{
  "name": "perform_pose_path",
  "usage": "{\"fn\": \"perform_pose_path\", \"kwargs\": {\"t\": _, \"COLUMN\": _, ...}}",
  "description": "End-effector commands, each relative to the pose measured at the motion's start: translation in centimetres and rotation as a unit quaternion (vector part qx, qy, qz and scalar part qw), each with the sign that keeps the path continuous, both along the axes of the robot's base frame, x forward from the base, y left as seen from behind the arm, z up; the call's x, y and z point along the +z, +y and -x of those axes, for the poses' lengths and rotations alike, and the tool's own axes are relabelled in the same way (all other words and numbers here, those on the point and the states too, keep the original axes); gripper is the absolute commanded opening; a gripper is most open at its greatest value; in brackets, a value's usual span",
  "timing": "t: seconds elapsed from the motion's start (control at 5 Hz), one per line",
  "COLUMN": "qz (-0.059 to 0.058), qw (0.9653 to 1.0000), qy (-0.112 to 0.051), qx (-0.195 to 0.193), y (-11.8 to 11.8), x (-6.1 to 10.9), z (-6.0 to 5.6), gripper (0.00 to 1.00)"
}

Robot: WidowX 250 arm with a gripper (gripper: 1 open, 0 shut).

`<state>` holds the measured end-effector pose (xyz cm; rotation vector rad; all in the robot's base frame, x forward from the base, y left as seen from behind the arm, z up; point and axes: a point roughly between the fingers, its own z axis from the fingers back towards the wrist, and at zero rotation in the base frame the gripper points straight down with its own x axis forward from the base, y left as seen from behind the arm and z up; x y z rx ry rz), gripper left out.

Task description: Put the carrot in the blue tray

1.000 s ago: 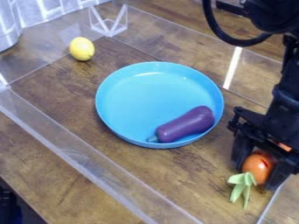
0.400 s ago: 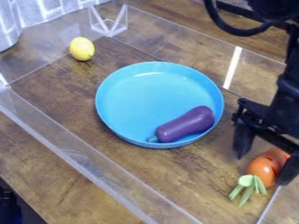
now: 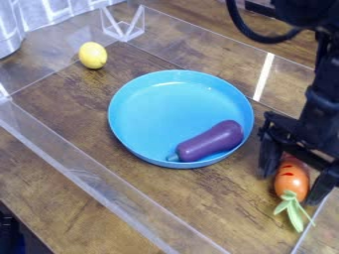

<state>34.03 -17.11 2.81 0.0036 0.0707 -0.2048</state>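
Observation:
The carrot (image 3: 291, 185) lies on the wooden table at the right edge, right of the blue tray (image 3: 162, 103), its green leafy top pointing toward the front. My gripper (image 3: 294, 166) hangs directly over it, open. Its dark fingers (image 3: 269, 159) straddle the orange upper end without squeezing it. The carrot rests outside the tray's rim.
A purple eggplant (image 3: 212, 141) lies inside the tray near its right rim. A yellow lemon (image 3: 91, 55) sits at the back left. Clear plastic walls (image 3: 79, 179) fence the table, and a clear stand (image 3: 123, 20) is at the back.
The jaws, shut on the carrot a second ago, have opened. The carrot has settled on the table with its leaves swung toward the front right.

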Motion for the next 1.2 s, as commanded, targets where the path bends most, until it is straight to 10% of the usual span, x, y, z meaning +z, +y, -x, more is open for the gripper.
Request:
{"fn": "perform_pose_path", "kwargs": {"t": 0.0, "qz": 0.013, "qw": 0.9994, "qy": -0.032, "qx": 0.005, "y": 0.0, "x": 2.0, "z": -1.3, "gripper": 0.00}}
{"fn": "perform_pose_path", "kwargs": {"t": 1.0, "qz": 0.014, "qw": 0.9960, "qy": -0.087, "qx": 0.015, "y": 3.1, "x": 12.0, "z": 0.4, "gripper": 0.00}}
